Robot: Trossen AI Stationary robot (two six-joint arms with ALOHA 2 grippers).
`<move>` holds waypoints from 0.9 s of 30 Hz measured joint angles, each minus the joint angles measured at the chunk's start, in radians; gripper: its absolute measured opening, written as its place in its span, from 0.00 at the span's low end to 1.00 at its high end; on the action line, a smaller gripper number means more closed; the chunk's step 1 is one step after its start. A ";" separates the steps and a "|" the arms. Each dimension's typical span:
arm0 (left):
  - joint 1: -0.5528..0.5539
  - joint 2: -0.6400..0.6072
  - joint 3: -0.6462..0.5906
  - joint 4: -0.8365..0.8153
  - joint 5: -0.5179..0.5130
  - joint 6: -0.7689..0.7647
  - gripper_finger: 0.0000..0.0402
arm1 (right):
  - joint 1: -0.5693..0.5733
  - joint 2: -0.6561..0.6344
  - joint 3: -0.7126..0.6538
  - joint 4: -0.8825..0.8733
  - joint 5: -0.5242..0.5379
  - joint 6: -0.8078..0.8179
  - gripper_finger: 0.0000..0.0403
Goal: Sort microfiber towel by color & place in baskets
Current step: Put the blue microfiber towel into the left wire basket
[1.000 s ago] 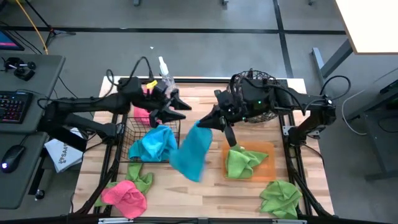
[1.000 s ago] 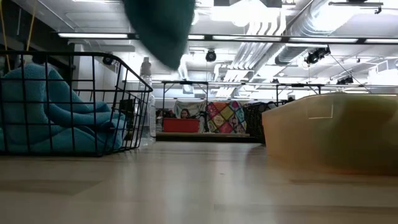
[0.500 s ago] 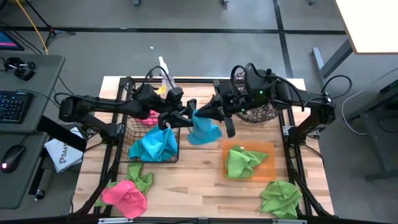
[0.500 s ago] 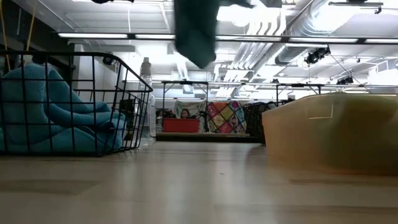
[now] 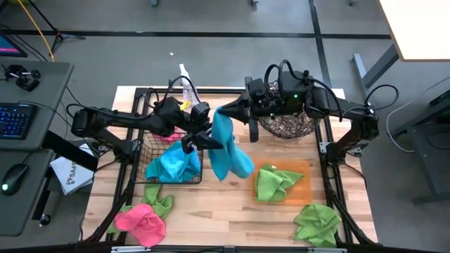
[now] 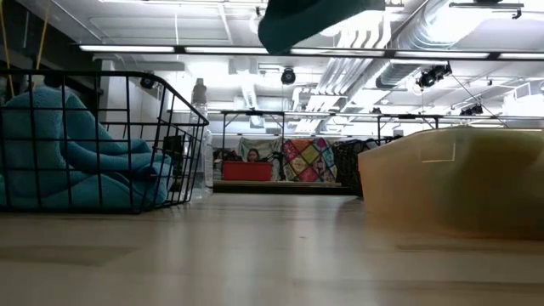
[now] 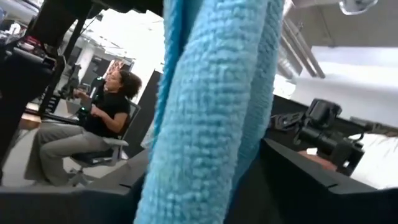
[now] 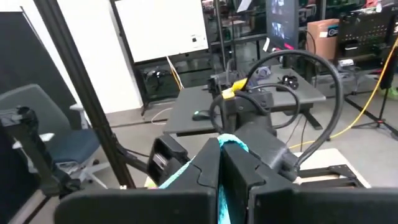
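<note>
Hanging at frame center, the blue towel [image 5: 226, 149] is pinched by the right end effector [image 5: 219, 113], with the left end effector [image 5: 204, 138] still open around it.

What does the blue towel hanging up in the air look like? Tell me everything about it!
The blue towel is a bright turquoise cloth with a fuzzy, looped microfiber surface. It hangs in the air in long folds between the black wire basket and the orange tray, above the wooden table. The right gripper pinches its top edge, and the left gripper meets it lower on its side. Its bottom end dangles free, touching nothing.
</note>
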 joint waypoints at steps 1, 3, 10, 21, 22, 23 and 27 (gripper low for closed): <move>0.003 -0.003 0.000 -0.016 0.003 0.017 0.51 | 0.000 -0.003 0.000 -0.001 0.000 0.009 0.00; 0.016 -0.016 0.000 -0.067 0.011 0.048 0.39 | 0.000 -0.008 0.000 0.002 0.008 0.043 0.00; 0.084 -0.077 0.001 -0.322 0.067 0.133 0.04 | 0.003 -0.018 0.000 -0.015 0.088 0.081 0.20; 0.132 -0.459 0.000 -1.306 -0.247 0.387 0.00 | 0.036 -0.106 0.004 -0.235 0.292 0.083 0.64; 0.117 -0.502 0.001 -1.383 -0.313 0.381 0.00 | 0.036 -0.107 0.004 -0.286 0.306 0.102 0.66; 0.096 -0.541 0.001 -1.453 -0.368 0.369 0.00 | 0.036 -0.105 0.003 -0.329 0.322 0.120 0.66; -0.014 -0.645 -0.010 -1.610 -0.535 0.290 0.00 | 0.046 -0.098 -0.001 -0.460 0.428 0.156 0.66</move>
